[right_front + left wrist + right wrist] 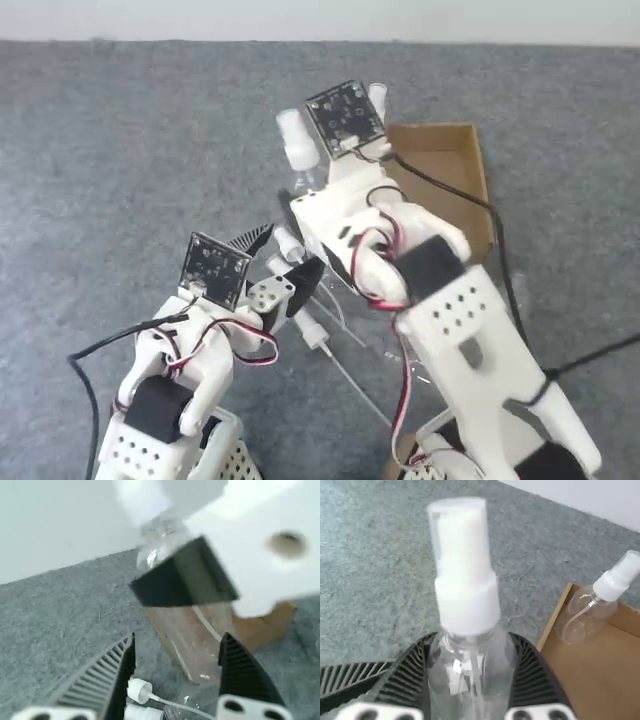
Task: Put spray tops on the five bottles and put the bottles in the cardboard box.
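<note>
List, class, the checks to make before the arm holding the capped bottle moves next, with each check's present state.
1. Right claw shut on held bottle: ok.
2. Spray top on that bottle: ok.
3. Bottle above cardboard box: not ok, beside it.
4. Free floor in box next to boxed bottle: ok.
5. Left claw open, nothing held: ok.

A: What does the gripper (pixel 472 650) hold?
B: A clear bottle (pixel 470 680), upright, with a white spray top (pixel 465 570) fitted, clamped between black fingers (pixel 405 680) above the grey table (pixel 375 565).
A: And beside it?
B: A second bottle (pixel 582 617), also capped, sits inside the cardboard box (pixel 605 685), near its wall.
</note>
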Tool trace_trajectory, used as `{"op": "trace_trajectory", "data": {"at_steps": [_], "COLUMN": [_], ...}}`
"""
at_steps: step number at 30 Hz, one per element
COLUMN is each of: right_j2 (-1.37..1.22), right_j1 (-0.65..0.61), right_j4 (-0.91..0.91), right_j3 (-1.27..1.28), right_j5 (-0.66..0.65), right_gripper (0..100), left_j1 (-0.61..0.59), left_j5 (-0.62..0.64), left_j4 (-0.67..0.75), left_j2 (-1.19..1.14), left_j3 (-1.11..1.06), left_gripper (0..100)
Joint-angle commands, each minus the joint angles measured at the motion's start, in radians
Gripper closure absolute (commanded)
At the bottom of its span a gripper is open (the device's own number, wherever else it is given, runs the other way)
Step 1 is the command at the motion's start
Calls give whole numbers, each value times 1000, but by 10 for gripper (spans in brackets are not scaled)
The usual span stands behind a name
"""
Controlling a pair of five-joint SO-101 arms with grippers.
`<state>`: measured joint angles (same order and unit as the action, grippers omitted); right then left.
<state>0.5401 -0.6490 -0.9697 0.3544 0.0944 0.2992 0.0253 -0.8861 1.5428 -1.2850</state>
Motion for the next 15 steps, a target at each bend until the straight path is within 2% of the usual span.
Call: {"op": "trace_trajectory", "data": {"at_steps": [1, 11, 15], "right_j2": [114, 136, 136], "right_j1": [-10, -2, 85], "right_j4": [-51, -117, -111], "right_j3": [-64, -69, -83], "right_j5": [-51, -66, -68], "right_gripper": [992, 992, 992], "left_j1": [-14, -12, -12], "left_j5": [-6, -6, -6], "left_j4": [28, 28, 21], "left_j2": [3, 3, 3], "left_j3": [-5, -5, -5], "left_gripper": [751, 753, 754]}}
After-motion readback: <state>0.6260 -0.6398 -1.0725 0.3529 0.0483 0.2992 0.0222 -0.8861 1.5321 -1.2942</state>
